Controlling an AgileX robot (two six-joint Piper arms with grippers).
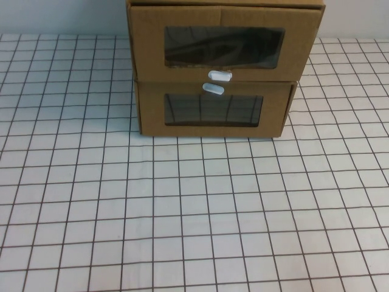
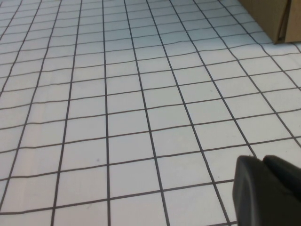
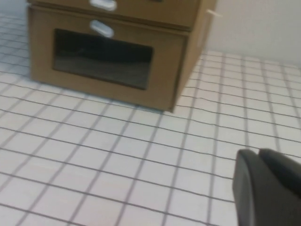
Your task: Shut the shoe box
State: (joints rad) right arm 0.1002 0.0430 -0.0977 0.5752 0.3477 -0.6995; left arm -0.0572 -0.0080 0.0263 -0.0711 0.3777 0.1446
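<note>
Left gripper [image 2: 268, 193]: only a dark piece of it showed in the left wrist view, over the white gridded table cover [image 2: 141, 117], touching nothing. We couldn't tell whether it was apart or together. Right gripper [image 3: 265, 188]: same story in the right wrist view, a dark piece above the grid, well short of the boxes, state not readable. Neither gripper appeared in the high view.

The high view had the shoe box [image 1: 146, 48] at 12 o'clock on the table, stacked on the lower cardboard box [image 1: 152, 112]. Its white pull tab [image 1: 220, 75] sat at 6 o'clock on its front, just above the lower box's tab [image 1: 213, 89]. Dark shapes showed behind its clear window [image 1: 223, 47].

The right wrist view showed the lower box's front and side. The left wrist view caught only a box corner [image 2: 273, 19].
</note>
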